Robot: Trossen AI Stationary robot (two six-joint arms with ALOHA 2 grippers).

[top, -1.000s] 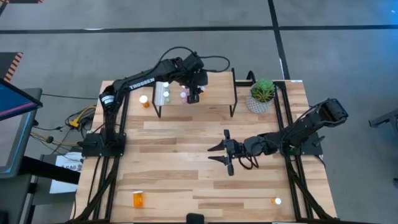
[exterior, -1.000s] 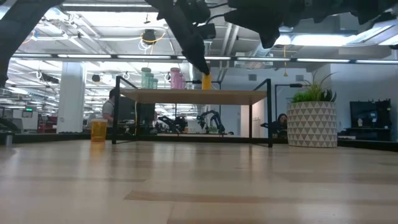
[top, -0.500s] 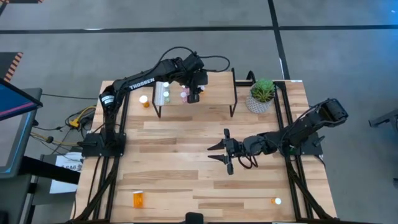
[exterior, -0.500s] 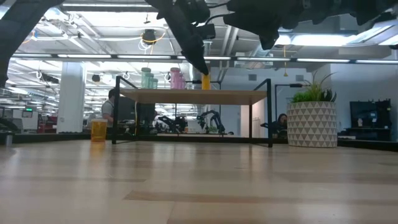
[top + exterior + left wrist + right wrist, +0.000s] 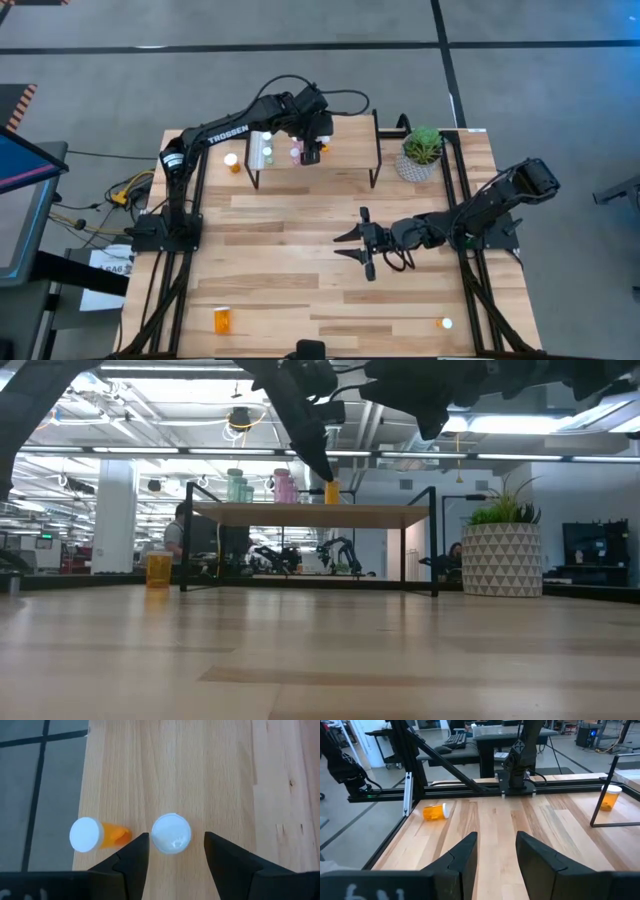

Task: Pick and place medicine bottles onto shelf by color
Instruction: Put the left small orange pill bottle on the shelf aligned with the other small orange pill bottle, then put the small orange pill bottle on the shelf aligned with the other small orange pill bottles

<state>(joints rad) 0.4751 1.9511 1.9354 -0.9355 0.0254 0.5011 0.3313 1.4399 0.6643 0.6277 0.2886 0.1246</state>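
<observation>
The left gripper (image 5: 313, 150) hangs over the shelf (image 5: 350, 140), which stands near the table's (image 5: 300, 230) far edge. Its fingers (image 5: 132, 865) are parted, one on each side of a white-capped bottle (image 5: 171, 834) standing upright on the shelf plank, with a gap on both sides and no grip. In the low view this bottle (image 5: 331, 492) shows an orange body right under the gripper. Beside it on the shelf stand two pink bottles (image 5: 284, 485) and pale green bottles (image 5: 238, 487), toward the shelf's left end.

1 orange bottle (image 5: 231, 161) stands on the table just beyond the shelf's left end. Another orange bottle (image 5: 222, 320) lies on its side near the table's front-left corner, and 1 more (image 5: 445, 323) stands near the front-right corner.

The right gripper (image 5: 360, 245) waits over the middle of the table, fingers (image 5: 457, 857) parted and holding nothing. A potted plant (image 5: 420, 153) sits at the far-right corner.
</observation>
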